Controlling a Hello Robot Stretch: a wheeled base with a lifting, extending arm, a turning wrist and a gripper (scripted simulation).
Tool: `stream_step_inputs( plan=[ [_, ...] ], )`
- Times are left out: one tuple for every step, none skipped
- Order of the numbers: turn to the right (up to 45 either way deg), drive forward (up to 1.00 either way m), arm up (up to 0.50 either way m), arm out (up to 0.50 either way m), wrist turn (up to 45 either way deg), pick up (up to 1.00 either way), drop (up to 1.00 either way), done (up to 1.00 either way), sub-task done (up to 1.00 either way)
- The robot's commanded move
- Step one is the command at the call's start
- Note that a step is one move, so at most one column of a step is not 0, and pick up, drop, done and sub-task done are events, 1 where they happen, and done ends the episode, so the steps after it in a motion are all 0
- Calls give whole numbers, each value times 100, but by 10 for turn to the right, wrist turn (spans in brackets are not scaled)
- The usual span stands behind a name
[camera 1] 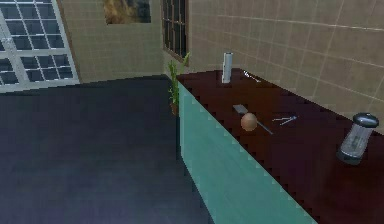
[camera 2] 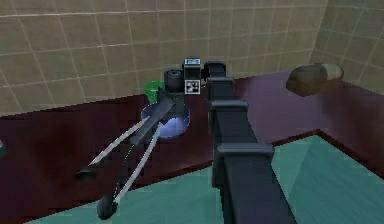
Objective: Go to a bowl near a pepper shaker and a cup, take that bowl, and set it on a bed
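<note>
Dark square arm [camera 2: 240,150] stretched out — pincer [camera 2: 96,191] at its far end, thin fingers [camera 2: 118,148] slanting down-left.

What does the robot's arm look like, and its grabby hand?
The arm is a dark, chunky square bar made of boxy sections. At its end sit two small white squares with black marks. The gripper has a dark body and two thin grey fingers with dark tips.

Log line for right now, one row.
arm: extended over counter | fingers: at bowl, hold unclear | nearby: green cup, loaf
</note>
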Motion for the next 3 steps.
stream_step_inputs(
  plan=[
    [0,0,0,0,450,0,0,0,0],
    [0,0,0,0,450,0,0,0,0],
    [0,0,0,0,240,0,0,0,0]
  ],
)
